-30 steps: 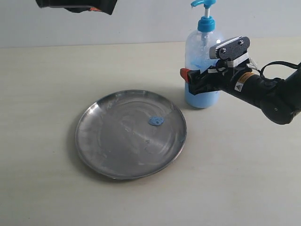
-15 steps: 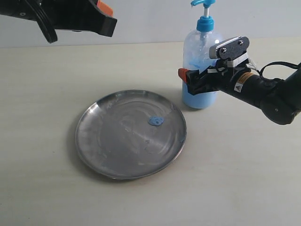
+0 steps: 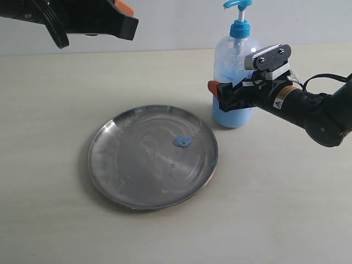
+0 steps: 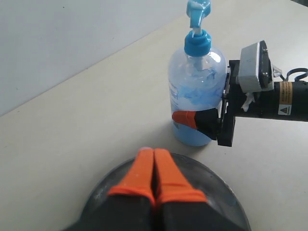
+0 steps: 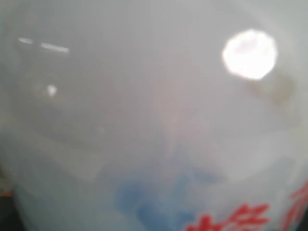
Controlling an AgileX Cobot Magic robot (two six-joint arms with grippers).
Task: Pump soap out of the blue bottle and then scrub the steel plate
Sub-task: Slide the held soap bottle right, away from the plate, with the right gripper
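My right pincer stands wide and is closed round the body of the blue bottle, below its shoulder. One orange-tipped finger lies against the bottle's near-left side. The other finger is hidden behind the bottle, so I judge the hold from the side I can see. My right wrist camera is pressed so close that it shows only a blur of clear plastic, pale blue liquid and some red print.

The bottle stands upright on the far right part of the table. Its bright blue pump head is up and its spout points left. Milky blue soap fills the lower part of the bottle and streaks the inner wall above.

The steel plate lies flat in the middle of the table, near and to the left of the bottle. Its far-right rim is close to the bottle's base but not touching it. A small glossy blob of soap sits on the plate, right of its centre, on the side towards the bottle. The rest of the plate's surface is scuffed and shiny.

My left pincer has its two orange fingers pressed together and nothing between them. It hangs high over the far left of the table, well apart from the plate and the bottle.
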